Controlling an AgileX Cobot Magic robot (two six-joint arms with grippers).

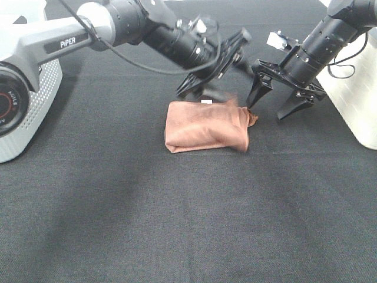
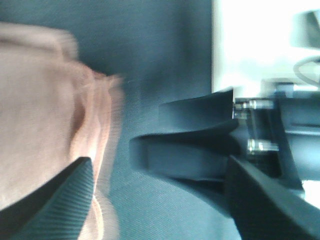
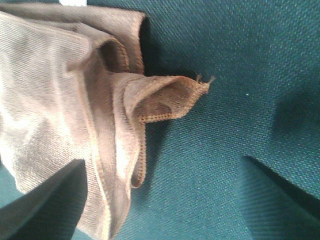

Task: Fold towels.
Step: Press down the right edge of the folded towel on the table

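Note:
The terracotta towel (image 1: 203, 127) lies folded into a thick rectangle on the black table, with its white tag (image 1: 206, 102) at the far edge. A loose hemmed corner (image 3: 175, 97) sticks out on its right side. My left gripper (image 1: 217, 76) hovers open just behind the towel's far edge. Its view is blurred and shows the towel (image 2: 40, 110) beside one finger (image 2: 60, 200). My right gripper (image 1: 274, 105) is open and empty at the towel's right end. Its left fingertip (image 1: 253, 103) is at the loose corner, and the towel (image 3: 60, 110) lies by that finger in its view.
A white robot base (image 1: 29, 100) stands at the left and another white base (image 1: 353, 94) at the right. The black cloth-covered table (image 1: 188, 224) stretches to the front. The right gripper's fingers (image 2: 190, 150) show close in the left wrist view.

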